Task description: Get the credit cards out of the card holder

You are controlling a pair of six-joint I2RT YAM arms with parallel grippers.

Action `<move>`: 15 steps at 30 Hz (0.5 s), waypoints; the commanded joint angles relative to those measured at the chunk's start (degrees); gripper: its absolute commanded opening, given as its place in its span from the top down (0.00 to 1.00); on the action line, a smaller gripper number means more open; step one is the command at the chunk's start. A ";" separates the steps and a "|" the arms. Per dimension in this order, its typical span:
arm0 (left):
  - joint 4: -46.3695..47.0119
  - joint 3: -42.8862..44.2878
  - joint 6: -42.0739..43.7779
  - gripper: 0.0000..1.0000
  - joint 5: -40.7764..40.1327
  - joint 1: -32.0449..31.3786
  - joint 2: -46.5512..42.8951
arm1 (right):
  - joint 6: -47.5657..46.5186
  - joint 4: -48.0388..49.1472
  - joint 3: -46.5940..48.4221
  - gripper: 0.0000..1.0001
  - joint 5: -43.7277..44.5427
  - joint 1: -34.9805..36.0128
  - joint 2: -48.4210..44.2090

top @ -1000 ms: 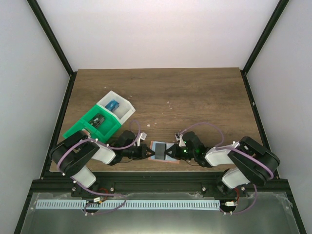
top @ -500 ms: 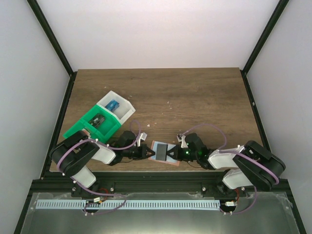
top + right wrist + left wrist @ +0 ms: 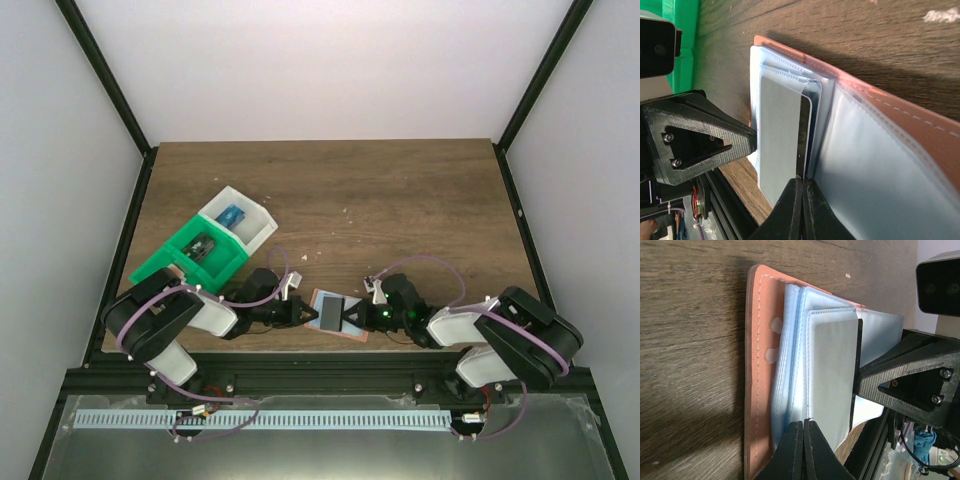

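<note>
The card holder (image 3: 335, 312) lies open on the bench (image 3: 400, 200) at its near edge, between both arms. The left fingers (image 3: 795, 447) are pressed together on a clear sleeve edge. The right fingers (image 3: 790, 202) are pinched narrow on the dark edge of a grey card (image 3: 780, 140) lying against the sleeves.

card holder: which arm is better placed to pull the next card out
Right, probably. The right end effector is shut on the edge of a card in the holder, so it can draw straight back. The left end effector pinches the holder's sleeves at the opposite edge, bracing it.
</note>
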 commanded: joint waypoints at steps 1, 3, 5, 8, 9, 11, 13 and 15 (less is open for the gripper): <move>-6.24 -1.07 1.04 1.00 -3.48 -0.19 1.31 | 0.51 2.25 -0.63 0.99 -1.72 -0.23 1.25; -6.25 -1.08 1.07 1.00 -3.56 -0.19 1.48 | 0.69 1.73 -0.86 1.00 -1.05 -0.30 0.85; -6.04 -1.02 1.07 1.00 -3.65 -0.25 1.66 | 0.64 1.45 -1.15 1.00 -0.63 -0.38 0.14; -5.93 -0.91 1.01 1.00 -3.57 -0.20 2.04 | 0.56 0.85 -1.55 1.00 -0.36 -0.62 -1.12; -5.94 -0.86 0.99 1.00 -3.56 -0.21 2.10 | 0.54 0.54 -1.65 1.00 -0.19 -0.68 -1.58; -5.93 -0.88 1.03 1.00 -3.54 -0.24 1.92 | 0.62 0.06 -1.85 1.00 0.23 -0.66 -2.57; -6.01 -0.93 1.00 1.00 -3.70 -0.25 1.81 | 0.72 -0.10 -1.96 0.99 0.51 -0.73 -2.88; -6.02 -1.06 0.99 1.00 -3.69 -0.25 1.80 | 0.83 -0.06 -1.89 1.00 0.44 -0.74 -2.80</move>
